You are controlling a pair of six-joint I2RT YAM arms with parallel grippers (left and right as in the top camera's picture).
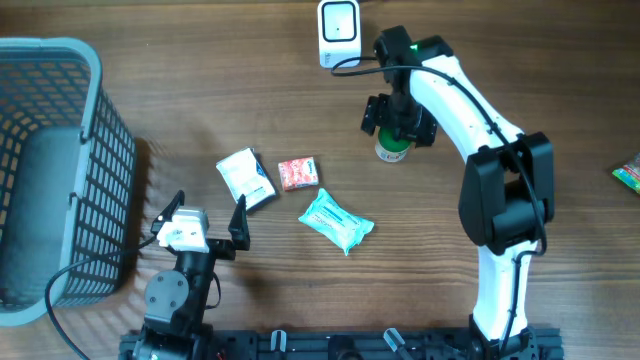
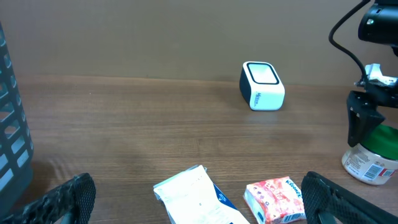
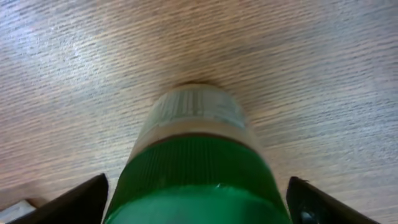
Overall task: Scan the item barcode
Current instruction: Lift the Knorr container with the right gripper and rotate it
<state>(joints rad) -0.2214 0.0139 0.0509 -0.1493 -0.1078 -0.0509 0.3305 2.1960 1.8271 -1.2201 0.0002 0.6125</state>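
Observation:
A jar with a green lid [image 1: 392, 150] stands upright on the wooden table, below the white barcode scanner [image 1: 339, 33]. My right gripper [image 1: 398, 118] hangs over the jar and is open. In the right wrist view the green lid [image 3: 199, 168] fills the space between the two dark fingertips [image 3: 81, 202], with a thin gap on each side. Fine printed lines show on the jar's pale label. The left wrist view shows the jar [image 2: 372, 155] at far right and the scanner [image 2: 262, 85] further back. My left gripper [image 1: 205, 212] rests open at the front left, holding nothing.
A white and blue packet [image 1: 246, 178], a red tissue pack [image 1: 298, 173] and a teal packet [image 1: 335, 221] lie mid-table. A grey mesh basket [image 1: 60, 170] stands at the left edge. A small green item [image 1: 628, 175] lies at the right edge.

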